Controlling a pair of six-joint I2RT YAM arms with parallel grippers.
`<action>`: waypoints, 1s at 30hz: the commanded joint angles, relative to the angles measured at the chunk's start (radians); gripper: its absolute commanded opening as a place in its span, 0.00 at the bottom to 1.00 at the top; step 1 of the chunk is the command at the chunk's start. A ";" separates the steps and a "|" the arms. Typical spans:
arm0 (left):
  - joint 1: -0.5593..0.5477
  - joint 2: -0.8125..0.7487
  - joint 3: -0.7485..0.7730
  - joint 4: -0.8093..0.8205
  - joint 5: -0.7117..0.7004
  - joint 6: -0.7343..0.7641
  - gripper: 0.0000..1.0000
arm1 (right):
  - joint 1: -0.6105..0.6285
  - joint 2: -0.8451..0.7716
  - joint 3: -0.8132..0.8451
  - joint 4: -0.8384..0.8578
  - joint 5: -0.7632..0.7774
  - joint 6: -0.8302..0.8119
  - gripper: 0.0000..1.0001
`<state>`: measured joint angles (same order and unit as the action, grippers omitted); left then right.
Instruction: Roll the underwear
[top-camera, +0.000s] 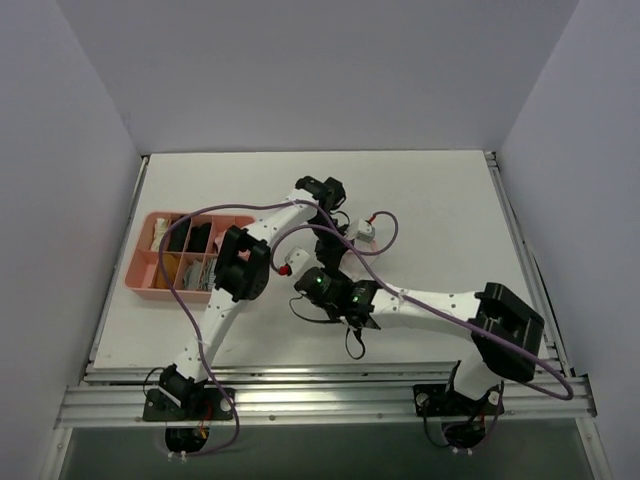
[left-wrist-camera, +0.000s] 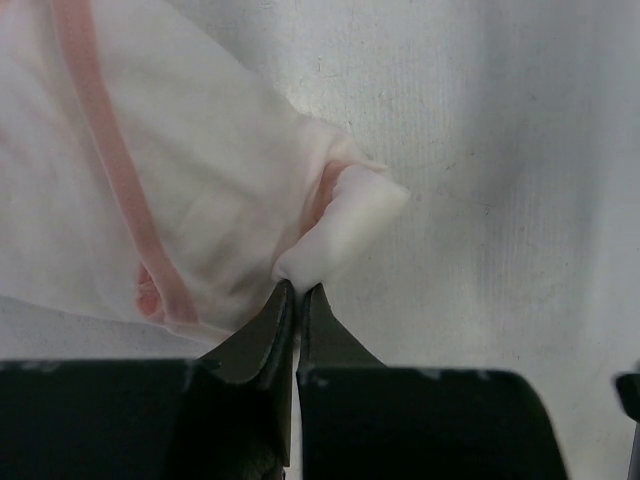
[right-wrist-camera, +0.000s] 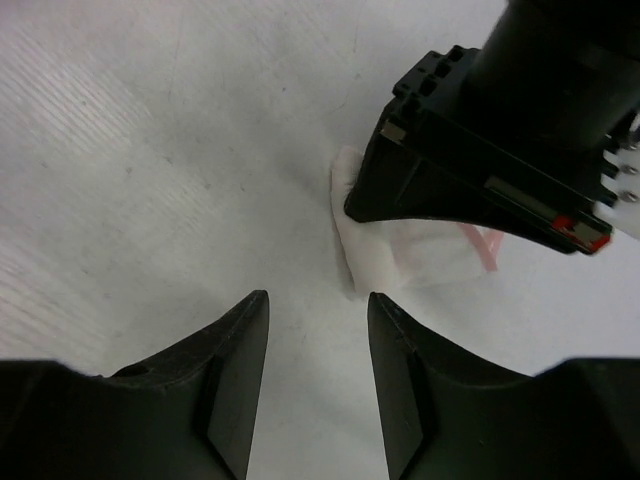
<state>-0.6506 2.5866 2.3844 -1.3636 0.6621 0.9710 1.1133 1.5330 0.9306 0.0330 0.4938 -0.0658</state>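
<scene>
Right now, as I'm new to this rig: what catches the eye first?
The left gripper is shut on a folded edge of the underwear near the middle of the table. The right gripper hangs open just short of it, holding nothing. A pink tray of rolled garments sits at the table's left.

underwear (left-wrist-camera: 200, 190): thin soft cloth, white, slightly sheer, matt. its trim band is pink-red and looks smoother and denser. counter (left-wrist-camera: 500, 150): white, matt, fine grainy texture, with faint ribbed streaks in the right wrist view. left hand (left-wrist-camera: 297, 290): black hard plastic fingers, smooth, dull sheen along the edges. right hand (right-wrist-camera: 315, 300): same black plastic, matt with soft highlights. compartment tray (top-camera: 140, 272): pink plastic, smooth. frame rails (top-camera: 320, 398): bare silvery metal, ribbed. arm links (top-camera: 225, 310): white smooth plastic-looking shells.
</scene>
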 joint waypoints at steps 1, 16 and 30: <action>-0.003 0.056 -0.030 -0.290 -0.007 0.006 0.06 | -0.044 0.064 0.056 -0.028 -0.040 -0.193 0.40; 0.000 0.072 -0.034 -0.290 -0.013 -0.005 0.07 | -0.161 0.171 -0.004 0.071 -0.055 -0.391 0.37; 0.003 0.096 -0.021 -0.290 -0.016 -0.015 0.08 | -0.213 0.206 -0.053 0.175 -0.182 -0.440 0.37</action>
<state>-0.6388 2.5961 2.3795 -1.3579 0.6960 0.9443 0.9043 1.7218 0.8867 0.1673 0.3443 -0.4812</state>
